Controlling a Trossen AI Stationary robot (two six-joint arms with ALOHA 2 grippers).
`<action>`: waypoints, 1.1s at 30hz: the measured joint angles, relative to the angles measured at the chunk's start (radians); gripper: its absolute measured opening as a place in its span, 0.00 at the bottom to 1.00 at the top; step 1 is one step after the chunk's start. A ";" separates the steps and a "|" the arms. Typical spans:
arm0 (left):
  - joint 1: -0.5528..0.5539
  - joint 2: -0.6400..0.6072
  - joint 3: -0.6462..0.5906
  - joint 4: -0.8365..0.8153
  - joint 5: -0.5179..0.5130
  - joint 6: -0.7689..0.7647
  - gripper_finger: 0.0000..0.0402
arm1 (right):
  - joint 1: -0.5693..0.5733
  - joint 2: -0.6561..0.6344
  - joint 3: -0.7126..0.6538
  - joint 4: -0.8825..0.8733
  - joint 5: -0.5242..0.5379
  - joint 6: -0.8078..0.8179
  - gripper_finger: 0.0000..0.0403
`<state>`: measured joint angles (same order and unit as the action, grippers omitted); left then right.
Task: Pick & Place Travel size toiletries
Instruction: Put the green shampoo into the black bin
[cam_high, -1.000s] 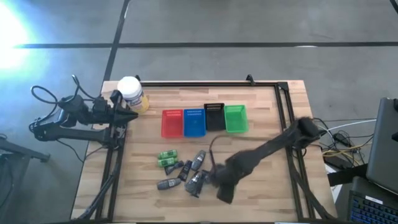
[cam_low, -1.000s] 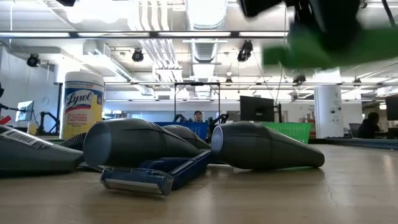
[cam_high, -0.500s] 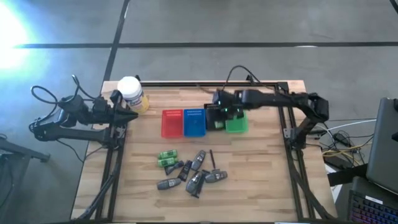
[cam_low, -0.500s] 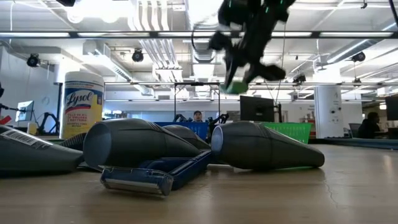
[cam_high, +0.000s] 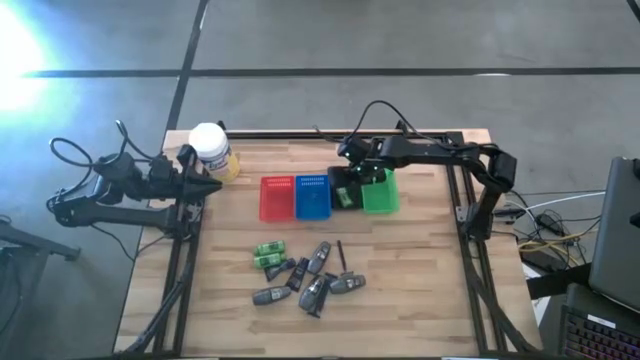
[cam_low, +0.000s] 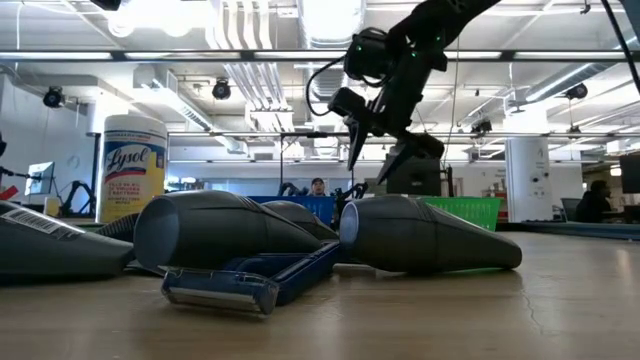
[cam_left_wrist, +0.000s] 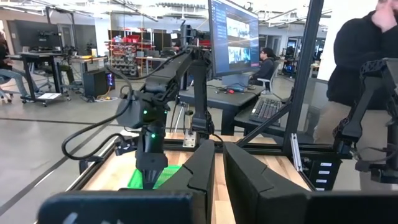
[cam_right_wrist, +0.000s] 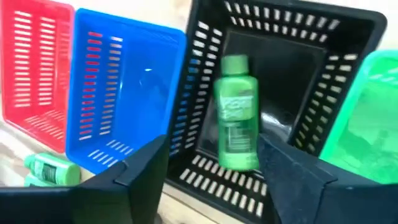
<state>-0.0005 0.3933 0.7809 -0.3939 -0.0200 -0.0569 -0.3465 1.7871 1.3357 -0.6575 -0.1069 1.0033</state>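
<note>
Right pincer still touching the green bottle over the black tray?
Apart. Right wrist view: the green bottle lies in the black tray, clear of both fingers of the open right pincer.

My right gripper (cam_high: 352, 178) hangs over the far middle of the table (cam_high: 430, 290), above the third tray (cam_right_wrist: 273, 74) in a row of four; a little bottle (cam_right_wrist: 236, 112) lies inside that tray, between my spread fingers (cam_right_wrist: 140, 171). My left gripper (cam_high: 205, 185) rests at the table's far left corner, just beside a jar (cam_high: 210, 148). Nearer, left of centre, two more small bottles (cam_high: 268, 254) lie side by side, with a cluster of tubes (cam_high: 318, 278) and a thin stick (cam_high: 340, 256) to their right, well apart from the trays.
</note>
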 joint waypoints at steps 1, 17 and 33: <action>0.000 0.000 0.000 0.000 0.000 0.000 0.10 | 0.005 -0.003 0.000 0.003 0.001 -0.010 0.63; 0.000 0.002 0.000 0.036 -0.013 -0.002 0.10 | 0.196 -0.060 0.018 -0.076 0.014 -0.131 0.74; 0.000 0.010 0.000 0.172 -0.203 -0.284 0.10 | 0.309 -0.086 0.018 -0.081 0.047 -0.118 0.66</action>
<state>-0.0002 0.4030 0.7811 -0.2219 -0.2225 -0.3413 -0.0378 1.7012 1.3540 -0.7388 -0.0603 0.8856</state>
